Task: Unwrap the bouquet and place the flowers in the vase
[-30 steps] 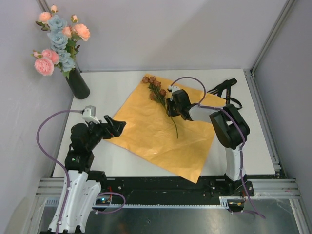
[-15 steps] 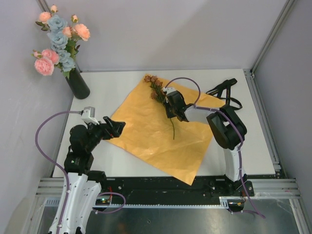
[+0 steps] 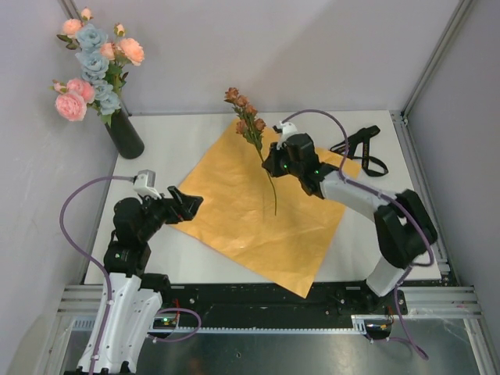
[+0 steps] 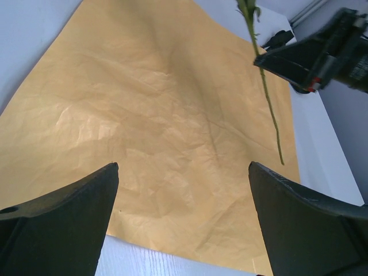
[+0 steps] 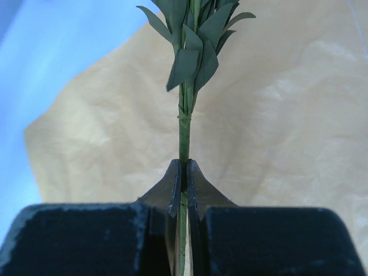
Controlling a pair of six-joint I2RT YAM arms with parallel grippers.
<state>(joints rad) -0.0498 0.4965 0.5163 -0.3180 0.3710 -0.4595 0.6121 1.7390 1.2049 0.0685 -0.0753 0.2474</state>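
My right gripper [image 3: 273, 164] [image 5: 184, 167] is shut on the green stem [image 5: 184, 126] of a flower with brownish blooms [image 3: 244, 109], holding it in the air above the flat orange wrapping paper [image 3: 258, 211]. The stem's lower end [image 3: 274, 205] hangs below the fingers. At the back left stands the dark vase [image 3: 125, 133], with pink and pale blue flowers [image 3: 94, 66] in it. My left gripper [image 3: 187, 205] [image 4: 183, 167] hovers open at the paper's left edge with nothing between its fingers. In the left wrist view the held stem [image 4: 267, 98] shows at the upper right.
The black ribbon [image 3: 363, 148] lies on the white table [image 3: 180, 133] at the back right, just beyond the paper's corner. Grey walls close in the left and back sides. The paper's near corner reaches the table's front edge [image 3: 297, 289].
My right gripper has shut on the brown-flowered stem and raised it off the paper, so it now hangs nearly upright. The right arm has stretched out. The left arm has not moved.
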